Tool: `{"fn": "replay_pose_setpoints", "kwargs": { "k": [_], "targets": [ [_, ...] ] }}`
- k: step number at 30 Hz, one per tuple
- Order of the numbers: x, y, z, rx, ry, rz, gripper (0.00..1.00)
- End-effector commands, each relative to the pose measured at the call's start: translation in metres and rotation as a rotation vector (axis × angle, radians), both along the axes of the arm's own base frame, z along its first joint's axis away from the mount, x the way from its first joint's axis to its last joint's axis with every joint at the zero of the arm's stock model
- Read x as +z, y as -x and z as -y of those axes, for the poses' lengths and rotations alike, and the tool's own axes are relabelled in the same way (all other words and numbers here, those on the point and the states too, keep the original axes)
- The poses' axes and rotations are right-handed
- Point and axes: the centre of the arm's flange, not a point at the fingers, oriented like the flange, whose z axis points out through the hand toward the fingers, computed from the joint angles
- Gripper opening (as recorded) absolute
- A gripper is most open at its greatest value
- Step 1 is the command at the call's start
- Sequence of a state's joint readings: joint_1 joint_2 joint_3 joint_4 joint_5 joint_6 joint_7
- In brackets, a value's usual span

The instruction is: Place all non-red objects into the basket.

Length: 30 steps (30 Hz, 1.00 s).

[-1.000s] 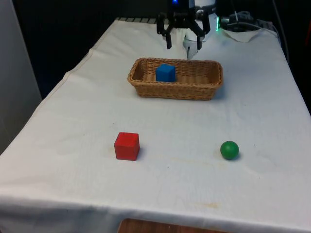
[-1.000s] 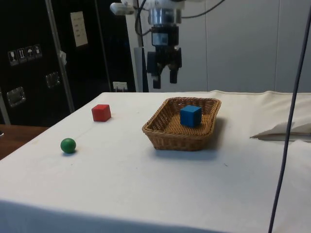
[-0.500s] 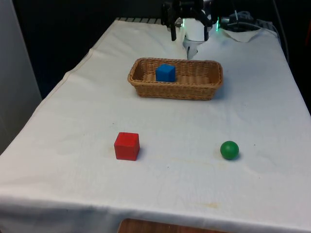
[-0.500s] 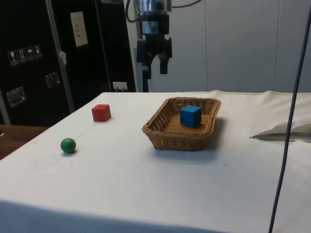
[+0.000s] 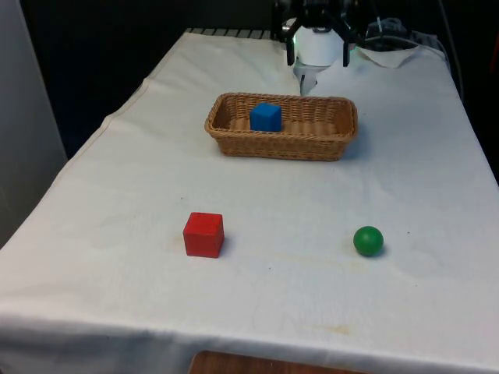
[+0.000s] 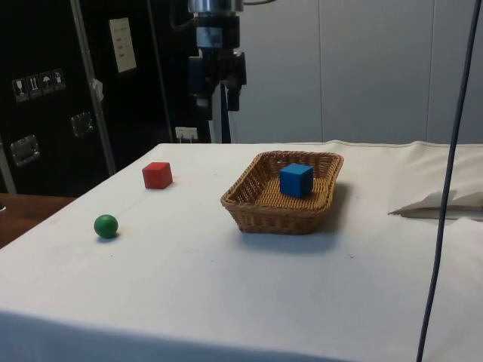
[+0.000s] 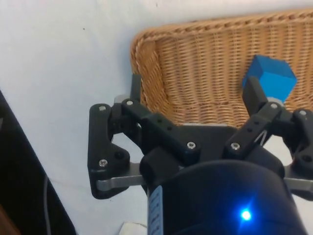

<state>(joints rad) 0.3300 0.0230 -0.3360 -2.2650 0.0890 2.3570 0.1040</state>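
Held high with nothing between its fingers, the claw (image 7: 193, 93) stands spread wide apart; in the side view the claw (image 6: 214, 81) hangs well above the bench (image 6: 226, 286), beyond the basket's end. From the wrist camera, one finger (image 7: 136, 88) lies over the basket's rim and the other finger (image 7: 254, 95) lies over the blue cube, with the woven floor showing in the gap between them.

Beneath the claw spreads the bench (image 5: 257, 304), covered in a white cloth. Below the claw and a little nearer the front camera sits the wicker basket (image 5: 327, 144), an oblong tray with low woven walls, resting flat; the side view shows the basket (image 6: 260, 211) clear of the fingers.

Inside the basket, toward the front view's left end, rests the blue cube (image 5: 265, 117), upright on the woven floor, well under the claw's height. It shows too in the side view (image 6: 296, 180) and from the wrist (image 7: 274, 78).

Far from the claw, on the open cloth, sits the red cube (image 5: 203, 234).

Equally far from the claw, well apart from the red cube toward the front view's right, lies the green ball (image 5: 368, 241), outside the basket.
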Motion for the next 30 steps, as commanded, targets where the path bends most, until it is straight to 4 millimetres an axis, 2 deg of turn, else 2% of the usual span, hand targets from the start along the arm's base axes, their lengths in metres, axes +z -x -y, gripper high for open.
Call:
{"fn": "replay_pose_setpoints", "kwargs": {
  "k": [1,10,11,17,30],
  "targets": [
    [-0.001,-0.003,-0.004,-0.002,0.011,-0.007,1.0],
    [-0.002,-0.023,-0.025,0.005,0.024,-0.002,1.0],
    [-0.002,-0.021,-0.022,0.007,0.015,0.006,1.0],
    [-0.003,-0.04,-0.042,0.013,0.032,0.005,1.0],
    [-0.006,-0.066,-0.071,0.026,0.034,0.022,1.0]
  ]
}}
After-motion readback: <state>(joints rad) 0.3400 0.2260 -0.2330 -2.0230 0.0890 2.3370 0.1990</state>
